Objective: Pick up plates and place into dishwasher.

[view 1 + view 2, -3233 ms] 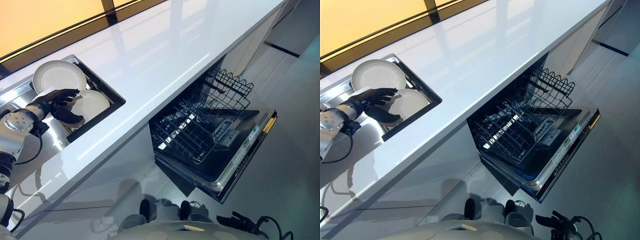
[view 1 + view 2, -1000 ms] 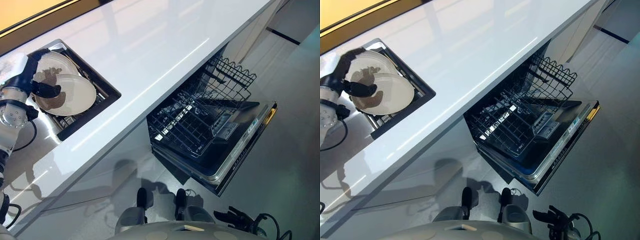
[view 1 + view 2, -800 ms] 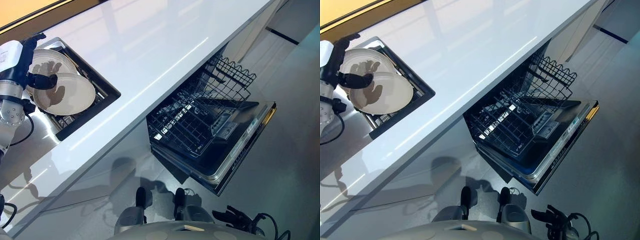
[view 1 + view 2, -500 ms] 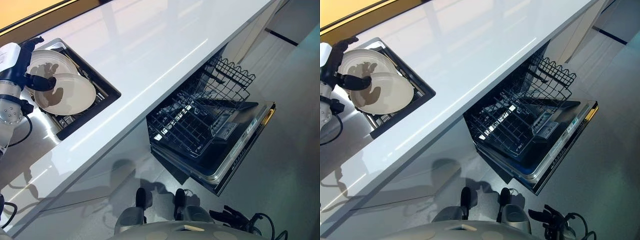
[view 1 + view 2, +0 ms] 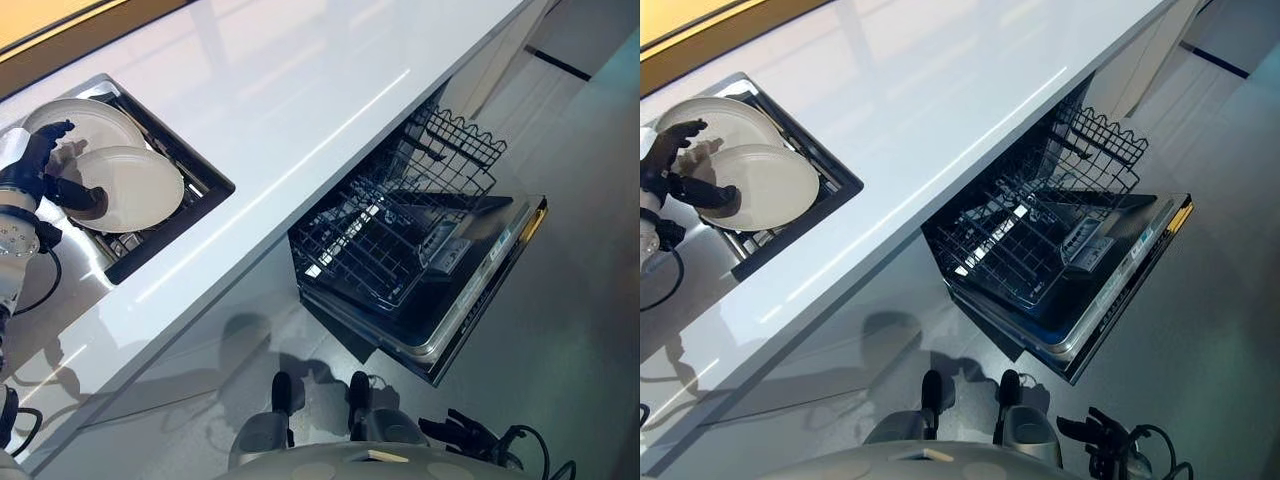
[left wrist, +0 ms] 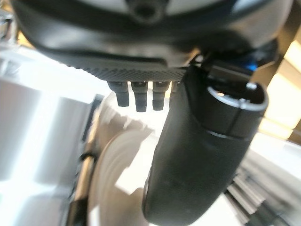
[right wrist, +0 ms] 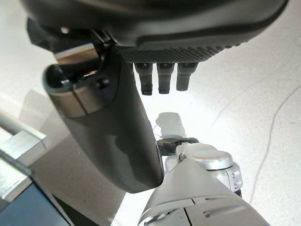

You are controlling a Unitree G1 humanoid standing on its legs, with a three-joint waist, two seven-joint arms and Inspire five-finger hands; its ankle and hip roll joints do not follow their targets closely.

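Reaching at the sink (image 5: 210, 170), the left hand (image 5: 30, 175) sat at approx 9 o'clock of the near plate (image 5: 125, 188). Thumb (image 5: 68, 192) lay over that plate's rim, fingers (image 5: 48, 135) spread up toward the far plate (image 5: 85, 120) at 11 o'clock. Hand looked part-open, not clamped; left wrist view had the thumb (image 6: 202, 155) across pale plate surface (image 6: 117, 183) w/ finger stubs straight, so prob a loose pinch at best, can't confirm real hold.

Both plates were in the sink basin, near one overlapping the far one, tilted on the rack bars.

Key relation: plate was directly at 3 o'clock of the left hand, touching it. Dishwasher rack (image 5: 385, 240) lay well off at 4 o'clock from the sink, below the counter (image 5: 300, 90), door (image 5: 480, 300) dropped open. Left hand was far nearer the plates; right hand (image 7: 117, 113) hung low by the floor, fingers straight, holding nothing.

Judgement: next move needs the thumb closed firmly on the rim before any lift, then a long carry down to the rack.
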